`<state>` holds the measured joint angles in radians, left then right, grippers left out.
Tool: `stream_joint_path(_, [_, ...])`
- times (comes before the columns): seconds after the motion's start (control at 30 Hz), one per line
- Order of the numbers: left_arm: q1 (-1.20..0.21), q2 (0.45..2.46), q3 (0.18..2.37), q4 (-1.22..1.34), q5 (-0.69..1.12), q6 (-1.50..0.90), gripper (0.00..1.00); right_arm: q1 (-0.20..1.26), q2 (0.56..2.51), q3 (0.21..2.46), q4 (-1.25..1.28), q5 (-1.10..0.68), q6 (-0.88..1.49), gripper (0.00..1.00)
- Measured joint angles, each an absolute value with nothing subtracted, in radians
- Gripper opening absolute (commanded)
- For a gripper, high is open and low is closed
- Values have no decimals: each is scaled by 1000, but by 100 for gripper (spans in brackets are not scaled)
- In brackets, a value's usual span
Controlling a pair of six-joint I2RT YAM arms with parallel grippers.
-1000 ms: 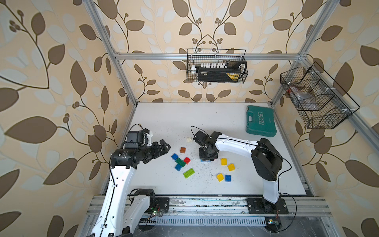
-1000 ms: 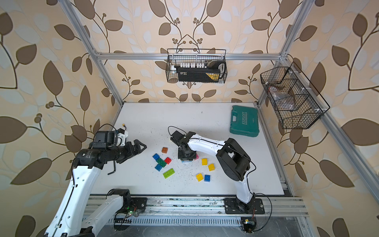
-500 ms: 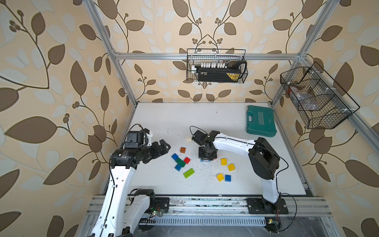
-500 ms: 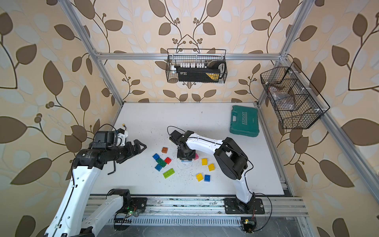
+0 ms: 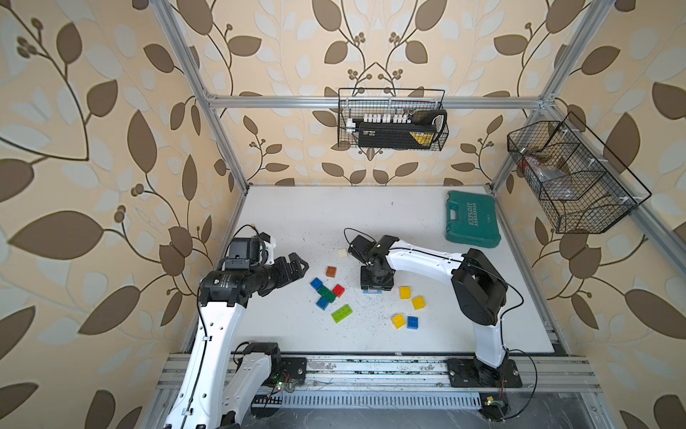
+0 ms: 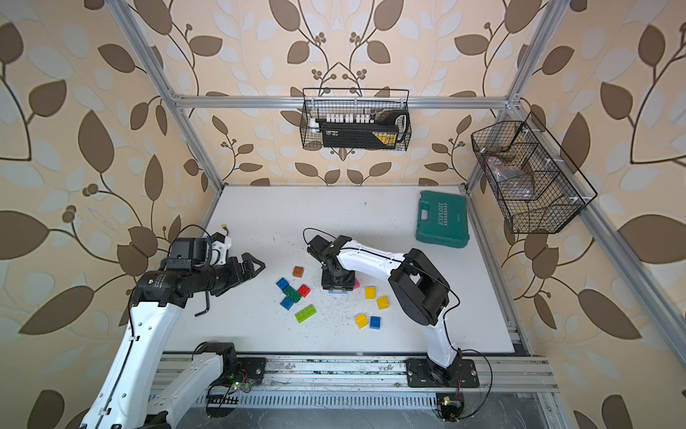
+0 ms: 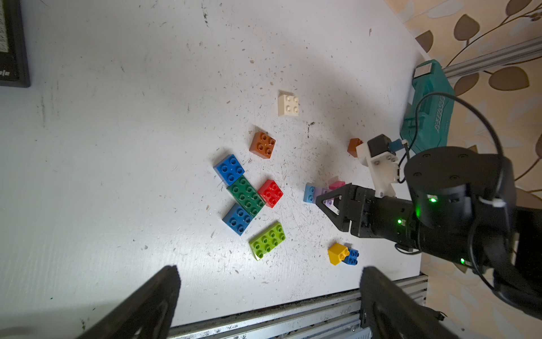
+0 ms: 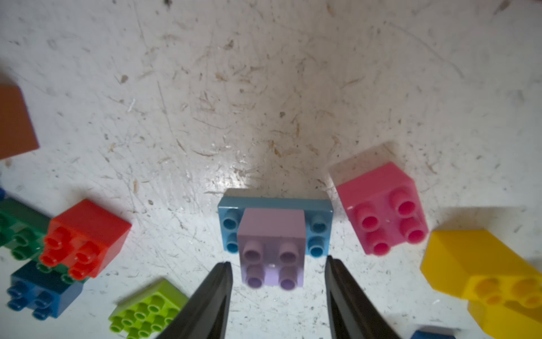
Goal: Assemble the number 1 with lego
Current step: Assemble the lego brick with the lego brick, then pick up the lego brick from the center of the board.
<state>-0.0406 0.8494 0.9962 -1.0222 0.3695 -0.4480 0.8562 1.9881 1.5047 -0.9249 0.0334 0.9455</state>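
1. Right wrist view: the right gripper has let go. Its fingers stand apart on either side of the lilac brick, with a sliver of table showing between each finger and the brick. A second ago the arm was over this same spot, and its posture barely differs.
2. The lilac brick sits studs-up, centred on the light-blue brick, which lies flat on the table.
3. The left gripper has its jaws spread wide and holds nothing. It hangs above the table to the left of the bricks, unchanged from the earlier frames. The loose bricks have not shifted either.
4. Hidden or cut off:
   - In both top views the right gripper covers the stack, and only a light-blue edge peeks out.
   - The pink brick lies just beside the stack and is only a sliver from above.
   - The yellow brick is cut off at the frame edge.
   - The brown brick is blurred.
   - A second brown brick is half hidden behind the right wrist.
5. Around:
   - Left of the stack, two blue bricks and the red brick touch the dark-green brick.
   - The lime brick is near them.
   - The white brick lies apart.
   - The teal case sits in the far right corner.
   - A black hex key lies under the left arm.
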Motion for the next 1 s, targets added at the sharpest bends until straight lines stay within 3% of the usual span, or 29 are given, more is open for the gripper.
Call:
stream_joint_path(0.23, [-41,849,996,-1022,369,-448,99,846,1802,1484,-925,50,958,61])
stream_joint_path(0.67, [-53,901,996,-1023,384,-448,99,767,1519,1118,-920,59,949,61])
stream_joint_path(1.0, [-301,957,951,-980,373,-589,99,768,1275,917,-958,56,946,62])
